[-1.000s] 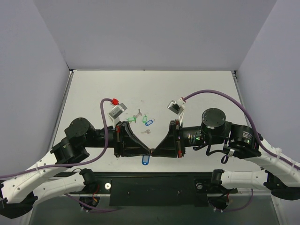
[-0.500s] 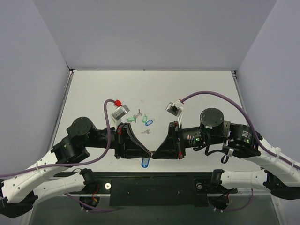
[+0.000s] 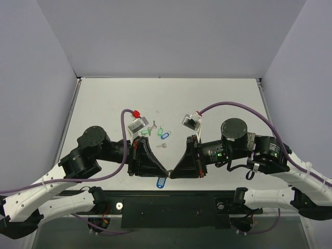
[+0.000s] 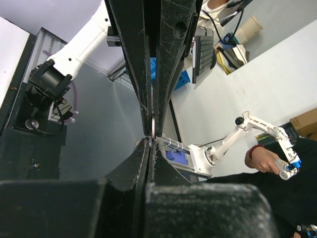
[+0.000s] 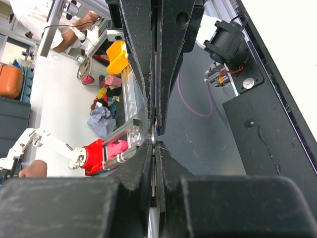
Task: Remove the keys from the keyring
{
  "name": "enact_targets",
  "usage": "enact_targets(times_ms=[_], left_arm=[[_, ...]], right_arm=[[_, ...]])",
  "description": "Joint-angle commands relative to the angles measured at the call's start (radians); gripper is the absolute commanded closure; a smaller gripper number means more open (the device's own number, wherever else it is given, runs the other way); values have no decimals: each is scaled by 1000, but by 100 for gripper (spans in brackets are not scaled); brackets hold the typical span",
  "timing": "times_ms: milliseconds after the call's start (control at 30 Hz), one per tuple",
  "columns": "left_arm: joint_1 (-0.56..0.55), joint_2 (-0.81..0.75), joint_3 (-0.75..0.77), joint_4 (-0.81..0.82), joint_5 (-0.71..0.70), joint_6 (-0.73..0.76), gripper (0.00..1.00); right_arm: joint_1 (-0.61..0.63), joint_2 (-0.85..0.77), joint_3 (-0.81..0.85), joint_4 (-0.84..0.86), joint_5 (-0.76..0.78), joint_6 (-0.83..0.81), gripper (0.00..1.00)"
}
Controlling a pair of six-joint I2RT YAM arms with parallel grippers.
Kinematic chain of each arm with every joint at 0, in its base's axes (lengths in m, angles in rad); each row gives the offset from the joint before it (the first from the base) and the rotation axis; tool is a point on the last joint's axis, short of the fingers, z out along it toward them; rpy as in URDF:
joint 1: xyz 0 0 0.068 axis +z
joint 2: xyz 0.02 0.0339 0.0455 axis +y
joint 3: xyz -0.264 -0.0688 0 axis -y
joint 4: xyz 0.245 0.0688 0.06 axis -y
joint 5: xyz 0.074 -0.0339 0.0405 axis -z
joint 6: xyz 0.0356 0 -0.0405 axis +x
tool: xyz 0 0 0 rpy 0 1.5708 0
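Note:
My left gripper [image 3: 165,170] and right gripper [image 3: 170,171] meet tip to tip above the table's near edge. Both are shut on the keyring set between them. A blue tag [image 3: 161,181] hangs just below the tips. In the right wrist view a thin silver key [image 5: 154,144] lies flat between my shut jaws. In the left wrist view my jaws are shut at the tips on a thin sliver of metal [image 4: 153,135], the keyring, right against the other gripper. The ring itself is too small to make out.
On the table behind the grippers lie two green tags [image 3: 146,132] [image 3: 160,129], another blue tag [image 3: 165,135] and two loose silver keys [image 3: 154,123] [image 3: 162,146]. The black rail [image 3: 166,205] runs along the near edge.
Both arms have shifted slightly, the left elbow to the right. The joined fingertips and the hanging blue tag sit a little lower. Both grips are unchanged.

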Motion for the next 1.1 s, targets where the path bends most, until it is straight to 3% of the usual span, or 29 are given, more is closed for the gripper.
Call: enact_targets(times_ms=[0, 533, 1067], left_arm=[[-2, 0, 61, -40, 114, 41, 100], [-2, 34, 93, -92, 181, 65, 100], [-2, 11, 91, -84, 115, 70, 100]], right_arm=[[-5, -14, 64, -32, -70, -22, 100], [-5, -8, 82, -40, -106, -24, 100], [-5, -9, 110, -32, -61, -16, 100]])
